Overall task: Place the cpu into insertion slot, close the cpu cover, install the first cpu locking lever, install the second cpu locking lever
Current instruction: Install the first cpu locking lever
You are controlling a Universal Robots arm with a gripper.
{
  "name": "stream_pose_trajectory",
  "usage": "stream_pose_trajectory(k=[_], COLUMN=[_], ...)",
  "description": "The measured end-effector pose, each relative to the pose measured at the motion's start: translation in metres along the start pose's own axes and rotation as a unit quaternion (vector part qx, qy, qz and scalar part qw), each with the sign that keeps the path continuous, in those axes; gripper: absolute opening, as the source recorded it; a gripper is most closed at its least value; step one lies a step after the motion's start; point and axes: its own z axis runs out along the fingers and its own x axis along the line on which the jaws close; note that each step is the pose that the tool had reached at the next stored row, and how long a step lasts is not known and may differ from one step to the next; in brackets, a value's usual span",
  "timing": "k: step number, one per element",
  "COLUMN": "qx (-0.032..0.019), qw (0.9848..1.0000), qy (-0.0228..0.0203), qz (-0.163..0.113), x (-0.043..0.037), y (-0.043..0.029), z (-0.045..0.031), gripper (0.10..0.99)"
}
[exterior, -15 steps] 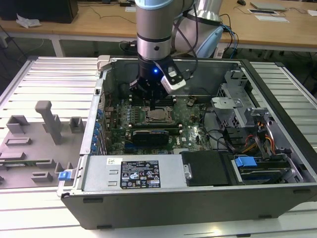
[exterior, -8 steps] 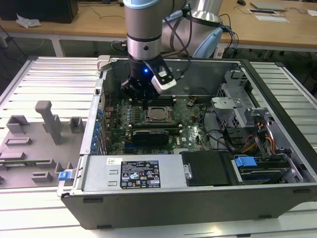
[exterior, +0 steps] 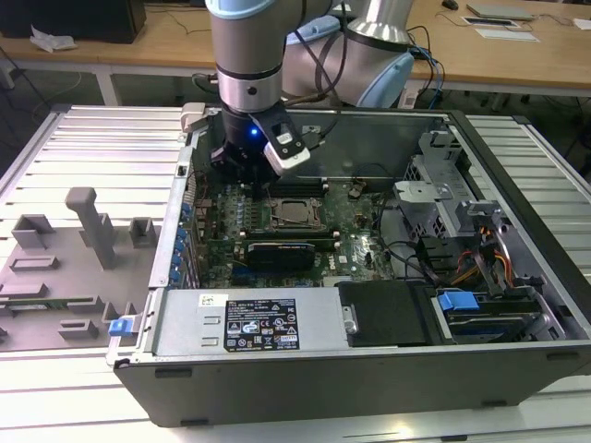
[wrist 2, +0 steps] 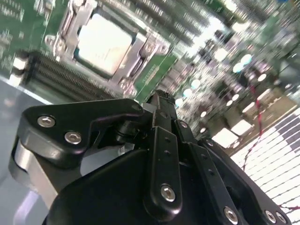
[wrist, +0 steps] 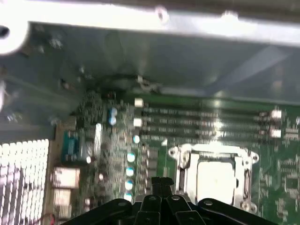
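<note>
The thin square silver cpu [wrist: 214, 176] lies in the dark square insertion slot [exterior: 274, 216], with the silver-grey metal cpu cover [wrist 2: 136, 52] down over it. The black pincer [wrist: 161, 183] hovers just beside, pinched shut, holding nothing. Looks like locking time: that needs a small, careful push.

Silver arm [exterior: 247, 88], pale blue joint caps [exterior: 383, 78], black gripper [wrist 2: 159, 101] linkages (silver screws [wrist 2: 168, 192]), small blue light [exterior: 254, 132], white wrist box [exterior: 288, 152]
</note>
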Motion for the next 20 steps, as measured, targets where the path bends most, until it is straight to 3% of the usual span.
stream_pose_trajectory(k=[5,8,9,14,16,20], qx=[-0.0412,-0.0529,-0.0593,-0.0741,-0.0743,-0.0743], qw=[0.9991,0.9986,0.9982,0.9972,0.9972,0.9972], qy=[-0.0043,-0.0063,-0.0074,-0.0114,-0.0114,-0.011], qz=[0.001,0.002,0.002,0.002,0.002,0.002], x=[0.0029,0.003,0.003,0.0032,0.003,-0.0088], y=[0.0002,0.0004,0.0006,0.0009,0.0009,0.0001], z=[-0.0004,-0.0023,-0.0033,-0.0065,-0.0064,-0.0059], gripper=[0.106,0.106,0.106,0.106,0.106,0.106])
